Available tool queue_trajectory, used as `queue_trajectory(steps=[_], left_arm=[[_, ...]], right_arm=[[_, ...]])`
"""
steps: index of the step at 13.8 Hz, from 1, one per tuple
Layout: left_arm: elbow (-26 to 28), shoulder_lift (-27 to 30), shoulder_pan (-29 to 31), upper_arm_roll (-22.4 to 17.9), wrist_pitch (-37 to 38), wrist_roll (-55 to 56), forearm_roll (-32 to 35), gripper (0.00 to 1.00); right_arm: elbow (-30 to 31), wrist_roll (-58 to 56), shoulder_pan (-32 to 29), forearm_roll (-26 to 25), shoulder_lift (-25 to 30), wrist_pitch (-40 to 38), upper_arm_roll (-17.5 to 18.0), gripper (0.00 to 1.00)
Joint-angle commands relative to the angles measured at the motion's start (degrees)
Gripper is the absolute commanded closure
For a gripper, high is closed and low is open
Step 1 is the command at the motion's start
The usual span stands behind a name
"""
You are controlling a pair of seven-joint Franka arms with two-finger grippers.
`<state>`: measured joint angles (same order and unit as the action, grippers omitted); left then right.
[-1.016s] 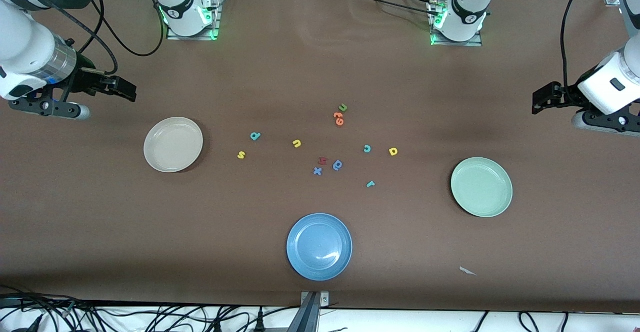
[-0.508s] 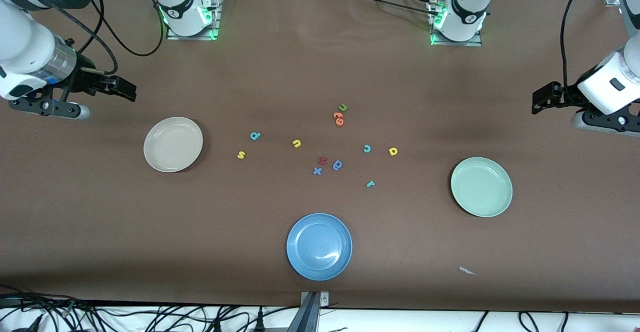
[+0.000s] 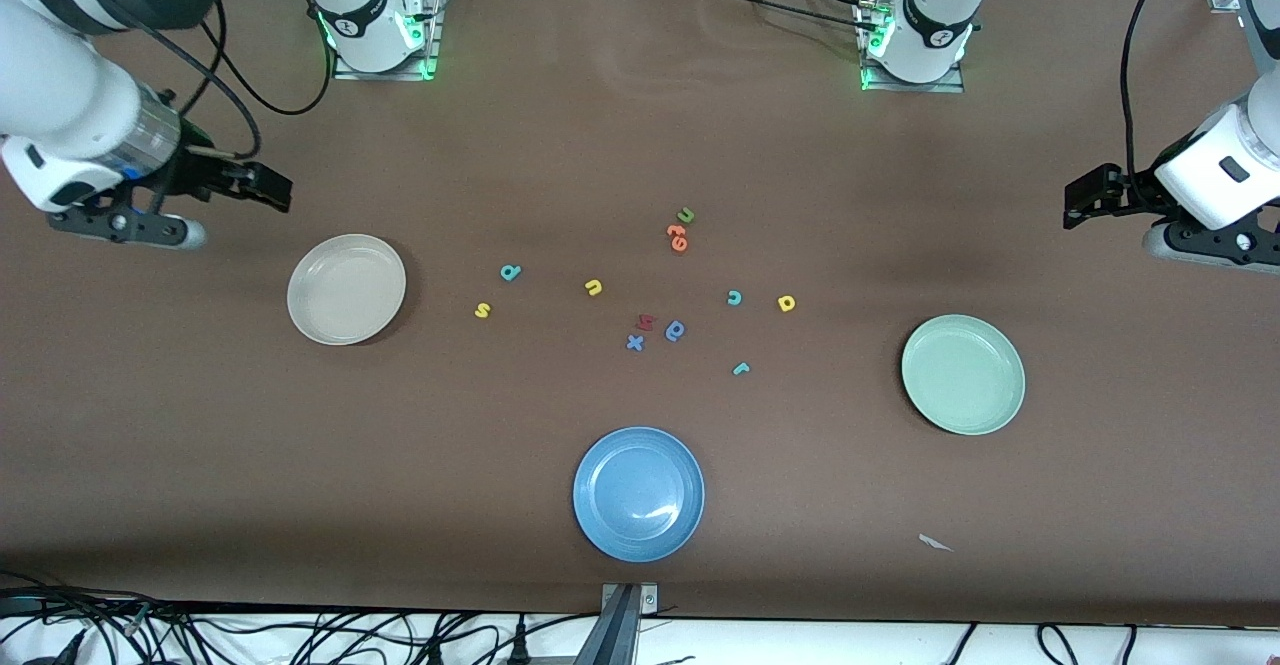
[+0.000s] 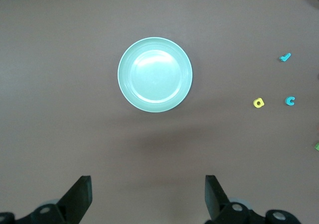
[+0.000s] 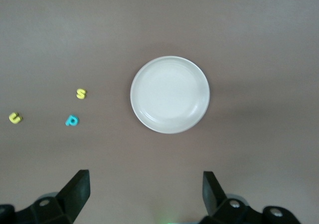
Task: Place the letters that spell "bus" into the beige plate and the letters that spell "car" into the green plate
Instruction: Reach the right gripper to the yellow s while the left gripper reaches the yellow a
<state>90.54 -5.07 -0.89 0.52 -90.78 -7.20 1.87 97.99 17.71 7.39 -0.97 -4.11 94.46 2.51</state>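
The beige plate (image 3: 346, 289) (image 5: 170, 94) lies toward the right arm's end, with the teal "b" (image 3: 511, 272) (image 5: 72, 120), yellow "s" (image 3: 482, 310) (image 5: 81, 93) and yellow "u" (image 3: 593, 287) (image 5: 15, 118) beside it on the table. The green plate (image 3: 963, 374) (image 4: 155, 74) lies toward the left arm's end, near the teal "c" (image 3: 734, 297) (image 4: 290, 101), yellow "a" (image 3: 786, 303) (image 4: 258, 102) and teal "r" (image 3: 740, 368) (image 4: 285, 57). My right gripper (image 3: 265, 185) (image 5: 145, 194) hangs open and empty over bare table by the beige plate. My left gripper (image 3: 1085, 195) (image 4: 148, 196) hangs open and empty by the green plate.
A blue plate (image 3: 638, 493) sits nearest the front camera. In the middle lie a green "u" (image 3: 685, 215), an orange letter (image 3: 677, 237), a red letter (image 3: 645, 322), a dark blue round letter (image 3: 675, 330) and a blue "x" (image 3: 634, 343). A paper scrap (image 3: 935, 543) lies near the front edge.
My right arm has shifted a little toward the beige plate, its gripper still open. The left arm and all letters and plates have stayed put.
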Motion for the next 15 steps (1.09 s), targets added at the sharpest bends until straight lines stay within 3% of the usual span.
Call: queue_trajectory(steps=[1, 4, 6, 8, 9, 10, 14, 15], left_arm=[[0.2, -1.2, -0.2, 1.0, -1.0, -0.3, 0.8, 0.00], [1.2, -3.4, -0.5, 2.7, -3.8, 0.8, 0.2, 0.00], [1.7, -6.3, -0.5, 5.8, -6.7, 3.7, -1.3, 0.00], [2.9, -9.9, -1.2, 8.6, -10.9, 8.1, -1.6, 0.00], [3.7, -11.5, -1.4, 10.0, -13.7, 11.6, -2.2, 0.00], [5.2, -12.9, -1.4, 11.6, -17.4, 14.5, -2.6, 0.00], [15.2, -15.4, -2.6, 14.7, -33.7, 23.1, -2.6, 0.00], [16.8, -16.3, -3.8, 14.8, -37.3, 25.6, -2.4, 0.00]], right_arm=[[-0.4, 4.8, 2.5, 0.0, -3.9, 2.9, 0.0, 0.01], [4.3, 12.3, 5.1, 0.0, -6.9, 12.5, 0.0, 0.05], [7.4, 16.1, 7.4, 0.0, -8.8, 18.9, 0.0, 0.05], [9.4, 20.1, 9.5, 0.0, -12.0, 24.3, 0.0, 0.11], [9.6, 21.4, 10.3, 0.0, -14.7, 26.5, 0.0, 0.11], [9.6, 22.6, 10.7, 0.0, -17.7, 28.0, 0.0, 0.18], [9.9, 26.2, 12.7, -0.1, -25.1, 38.3, 0.0, 0.23], [10.9, 26.8, 12.8, 0.0, -25.2, 39.0, 0.1, 0.32]])
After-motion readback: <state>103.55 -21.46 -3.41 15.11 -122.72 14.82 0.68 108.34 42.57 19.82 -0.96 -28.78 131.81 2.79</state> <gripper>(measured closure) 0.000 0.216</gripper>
